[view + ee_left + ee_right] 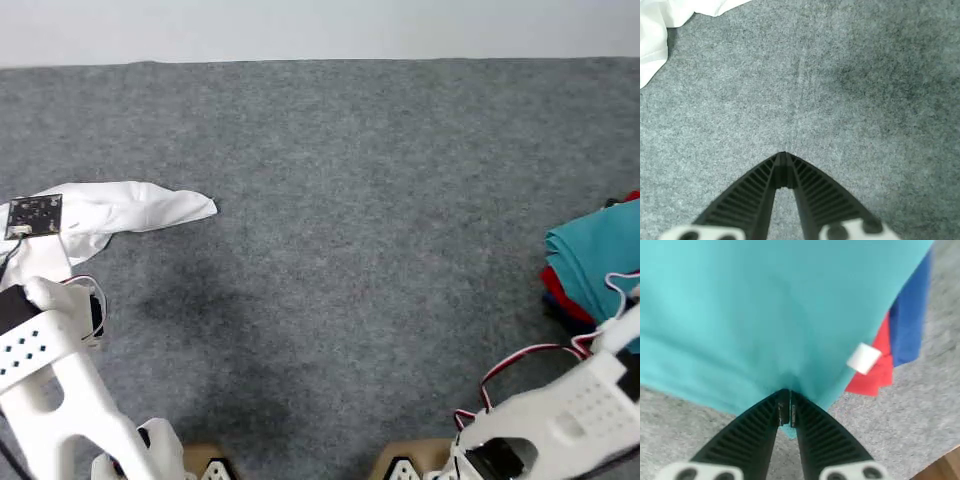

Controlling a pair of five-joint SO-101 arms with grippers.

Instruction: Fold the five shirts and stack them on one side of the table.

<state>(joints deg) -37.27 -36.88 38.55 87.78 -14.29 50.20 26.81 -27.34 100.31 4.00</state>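
A robot test bench: grey felt-covered table (350, 200) against a plain pale wall (320, 25).

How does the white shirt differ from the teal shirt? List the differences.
The white shirt lies loose and rumpled; the teal shirt is folded. The white shirt lies alone on the table; the teal shirt tops a red shirt and a blue shirt. The right gripper has jaws shut on the teal shirt's edge; the left gripper, shut, is off the white shirt. Both lie at the table's sides.
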